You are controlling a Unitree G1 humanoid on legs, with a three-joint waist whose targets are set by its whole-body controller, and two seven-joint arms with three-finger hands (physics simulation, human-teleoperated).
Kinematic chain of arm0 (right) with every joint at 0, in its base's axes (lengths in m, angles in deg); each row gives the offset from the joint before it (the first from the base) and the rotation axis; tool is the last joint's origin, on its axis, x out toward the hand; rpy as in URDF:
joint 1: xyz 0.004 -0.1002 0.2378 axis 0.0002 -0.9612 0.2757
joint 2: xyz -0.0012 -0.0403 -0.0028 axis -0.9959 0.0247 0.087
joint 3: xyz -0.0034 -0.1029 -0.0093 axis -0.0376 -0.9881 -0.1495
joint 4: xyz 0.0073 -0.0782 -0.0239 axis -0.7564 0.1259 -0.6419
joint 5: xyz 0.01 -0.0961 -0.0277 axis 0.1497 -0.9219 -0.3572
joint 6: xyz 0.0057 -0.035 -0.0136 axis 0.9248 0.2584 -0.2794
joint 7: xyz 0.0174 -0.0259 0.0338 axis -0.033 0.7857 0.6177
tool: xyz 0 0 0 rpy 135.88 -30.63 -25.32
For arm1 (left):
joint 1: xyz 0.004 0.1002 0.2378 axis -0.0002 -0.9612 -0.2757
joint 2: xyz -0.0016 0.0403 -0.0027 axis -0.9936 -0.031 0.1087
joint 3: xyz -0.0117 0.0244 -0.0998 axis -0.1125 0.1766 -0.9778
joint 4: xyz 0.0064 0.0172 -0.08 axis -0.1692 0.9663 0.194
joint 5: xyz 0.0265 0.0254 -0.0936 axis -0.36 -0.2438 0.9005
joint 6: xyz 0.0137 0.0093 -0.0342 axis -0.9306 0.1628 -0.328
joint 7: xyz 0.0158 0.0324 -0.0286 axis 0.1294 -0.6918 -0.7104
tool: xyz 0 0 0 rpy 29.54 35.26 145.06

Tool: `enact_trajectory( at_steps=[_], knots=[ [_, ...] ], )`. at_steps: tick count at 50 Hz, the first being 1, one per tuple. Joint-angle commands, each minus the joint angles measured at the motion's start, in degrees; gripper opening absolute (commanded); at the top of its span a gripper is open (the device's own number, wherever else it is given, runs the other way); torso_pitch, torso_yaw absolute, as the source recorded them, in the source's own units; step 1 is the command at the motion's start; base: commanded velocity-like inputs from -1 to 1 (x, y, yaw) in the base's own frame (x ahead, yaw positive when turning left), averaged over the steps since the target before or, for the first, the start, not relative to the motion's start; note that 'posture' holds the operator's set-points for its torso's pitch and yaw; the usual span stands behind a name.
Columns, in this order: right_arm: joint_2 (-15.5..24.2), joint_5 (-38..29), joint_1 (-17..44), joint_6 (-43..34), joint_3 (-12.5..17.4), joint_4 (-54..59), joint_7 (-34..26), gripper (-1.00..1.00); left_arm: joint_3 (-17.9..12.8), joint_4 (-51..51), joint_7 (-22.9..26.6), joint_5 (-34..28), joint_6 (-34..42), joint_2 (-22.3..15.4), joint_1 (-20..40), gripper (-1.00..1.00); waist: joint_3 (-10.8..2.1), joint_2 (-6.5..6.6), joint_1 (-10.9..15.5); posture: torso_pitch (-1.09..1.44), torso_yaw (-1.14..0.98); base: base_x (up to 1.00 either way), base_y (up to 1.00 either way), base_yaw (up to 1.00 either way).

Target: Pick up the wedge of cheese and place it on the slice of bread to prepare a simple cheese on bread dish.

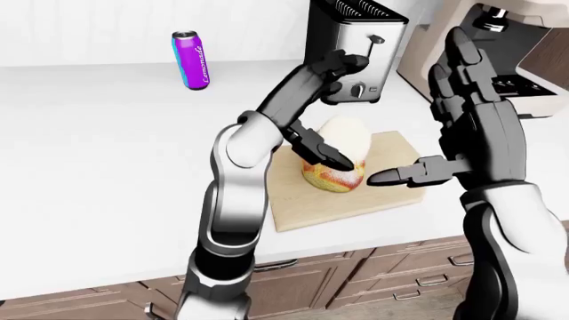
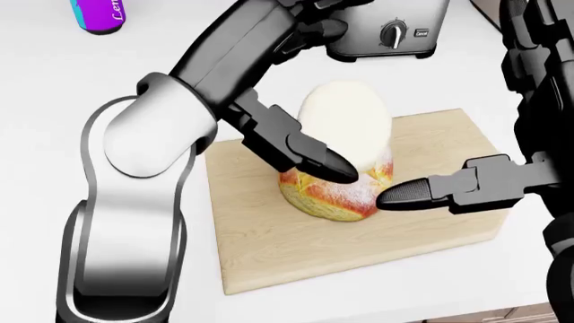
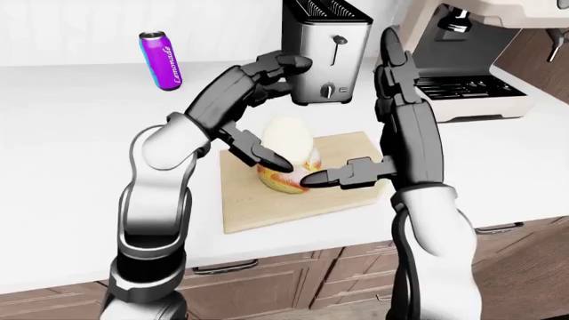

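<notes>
Cheese (image 2: 345, 124) upright on bread (image 2: 334, 188), mid cutting board (image 2: 269, 249) | left hand (image 2: 296, 151) spread, fingers released, nearer | right hand (image 2: 466, 185) spread, released, thumb at bread's right side

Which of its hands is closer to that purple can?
Left. The left hand is raised near the toaster, to the right of the purple can; the right hand is farther right, beside the bread.

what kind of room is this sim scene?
Most likely a kitchen: a white counter over wooden drawers, with a toaster, a coffee machine and a cutting board on it.
</notes>
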Motion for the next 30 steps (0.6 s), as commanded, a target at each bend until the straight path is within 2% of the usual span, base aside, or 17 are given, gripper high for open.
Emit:
enact_trajectory(
  at_steps=[1,2,4,5,6,20,24,26,30],
  knots=[
    [0.51,-0.24,1.17,1.37,0.52,-1.66,0.29,1.00,-0.35,-1.66,-0.71,0.02,-1.22,0.00,1.84,0.67,-1.37,-0.22,-0.01,0.00,0.00,0.00,0.00,0.00],
    [0.45,-0.16,1.24,1.33,0.57,-1.73,0.30,1.00,-0.26,-1.78,-0.59,0.00,-1.19,-0.08,1.75,0.66,-1.37,-0.22,0.00,0.00,0.00,0.00,0.00,0.00],
    [0.48,-0.22,1.02,1.24,0.54,-1.97,0.23,1.00,-0.27,-1.88,-0.57,0.10,-1.09,-0.04,1.68,0.79,-1.36,-0.21,-0.01,0.00,0.00,0.00,0.00,0.00],
    [0.29,-0.10,1.08,1.44,0.57,-1.82,0.35,1.00,-0.20,-1.89,-0.65,0.05,-1.13,-0.01,1.56,0.98,-1.36,-0.20,0.00,0.00,0.00,0.00,0.00,0.00],
    [0.43,-0.28,1.01,1.47,0.40,-1.74,0.31,1.00,-0.21,-1.94,-0.64,0.10,-1.10,0.04,1.54,1.00,-1.35,-0.19,0.00,0.00,0.00,0.00,0.00,0.00],
    [0.26,-0.34,0.99,1.71,0.36,-1.45,0.24,1.00,-0.69,-2.01,-0.71,-0.07,-1.06,-0.26,1.68,1.00,-1.40,-0.17,-0.03,0.00,0.00,0.00,0.00,0.00],
    [0.56,-0.37,1.31,1.52,0.57,-1.32,0.10,1.00,-2.80,-1.77,-1.74,1.15,-0.09,-2.39,3.96,1.00,-1.37,-0.11,-0.08,0.00,0.00,0.00,0.00,0.00],
    [0.88,-0.22,1.63,1.32,0.89,-1.20,-0.10,1.00,-4.92,-0.88,-3.63,2.24,0.21,-4.25,5.24,1.00,-1.30,-0.04,-0.11,0.00,0.00,0.00,0.00,0.00],
    [1.68,0.16,2.31,0.02,1.79,-1.99,-0.43,1.00,-6.55,-1.73,-4.30,5.05,2.43,-7.95,6.68,1.00,-1.31,0.21,-0.18,0.00,0.00,0.00,0.00,0.00]
  ],
)
